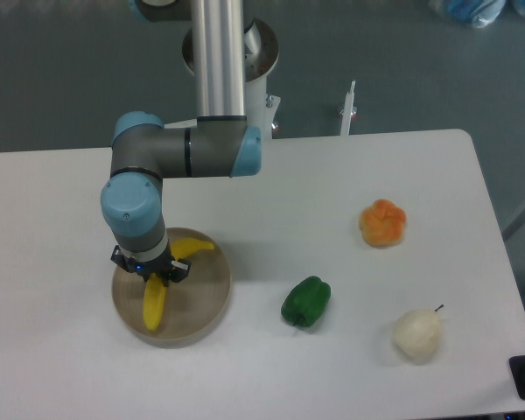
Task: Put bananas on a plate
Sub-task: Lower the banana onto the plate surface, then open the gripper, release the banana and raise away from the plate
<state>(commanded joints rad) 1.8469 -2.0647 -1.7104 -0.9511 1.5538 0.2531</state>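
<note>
The bright yellow bananas (156,306) lie on the round beige-tan plate (212,289) at the front left of the table. The long finger points toward the front and the shorter one (195,248) toward the right rim. My gripper (151,269) points straight down over the spot where the two fingers join, right at the bananas. The wrist hides its fingertips from above, and only black parts of the gripper show on either side. I cannot tell whether the jaws grip the bananas or stand apart.
A green bell pepper (306,302) lies to the right of the plate. An orange fruit (383,223) sits further right. A pale cream pear (418,333) is at the front right. The arm's base column (219,61) stands at the back.
</note>
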